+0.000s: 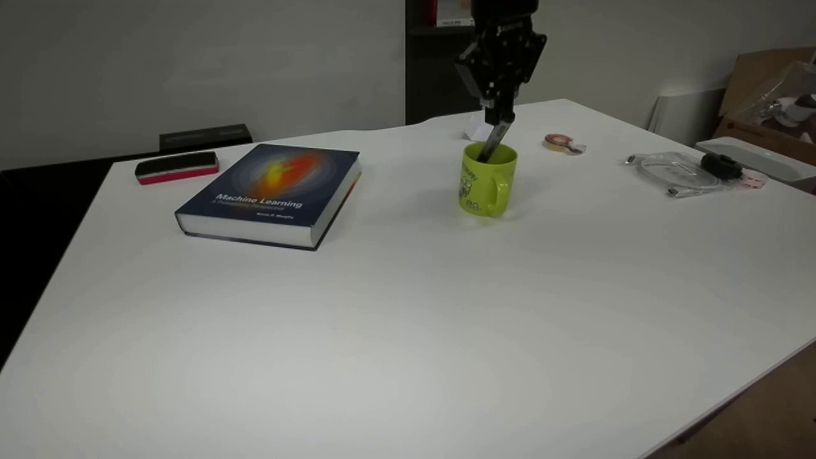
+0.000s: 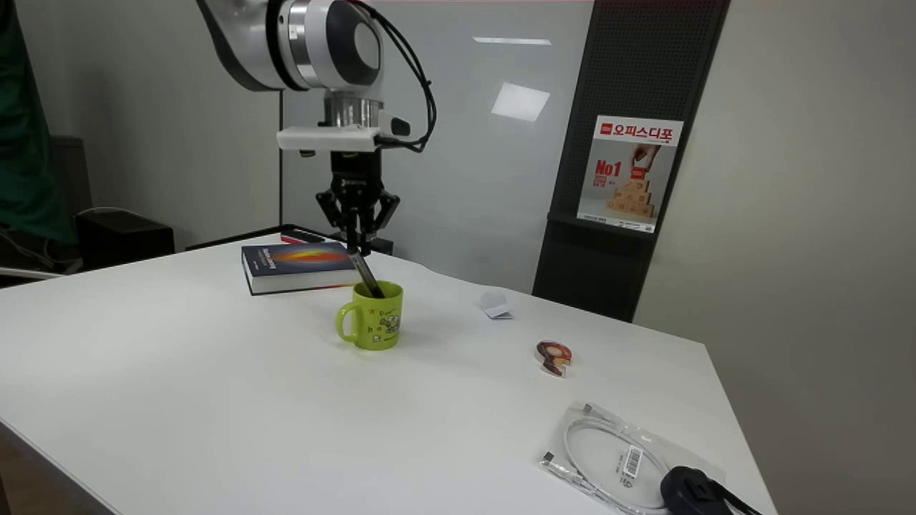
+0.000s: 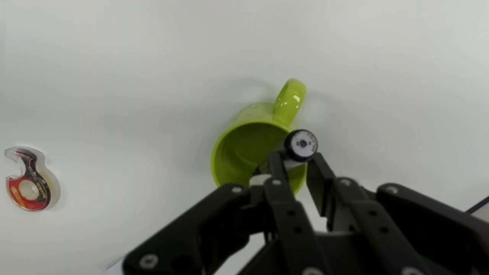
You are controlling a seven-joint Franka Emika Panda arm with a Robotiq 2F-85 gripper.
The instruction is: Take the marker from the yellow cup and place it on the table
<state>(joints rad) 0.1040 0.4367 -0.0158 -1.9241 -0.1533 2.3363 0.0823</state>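
My jaws are clamped, by all appearance, on the upper part of the short, dark, rod-shaped marker (image 1: 496,138), its shaft between them in the wrist view. The marker's lower end sits in the mouth of the glossy yellow-green, ceramic-looking cup (image 1: 478,188) with the side handle, which stands upright on the plain white, flat worktop (image 1: 408,306).

Step in hand, as I judge it: extraction. Apply steady grip force. Raise vertically and slowly. Do not traverse until the lower end clears the rim; a slanted shaft could catch the wall and tip the cup. Contact with the inner wall: cannot tell.

Orientation: the long axis is steep but tilted. The round, pale end face points up and leans toward the handle side; the opposite end points down into the cup.
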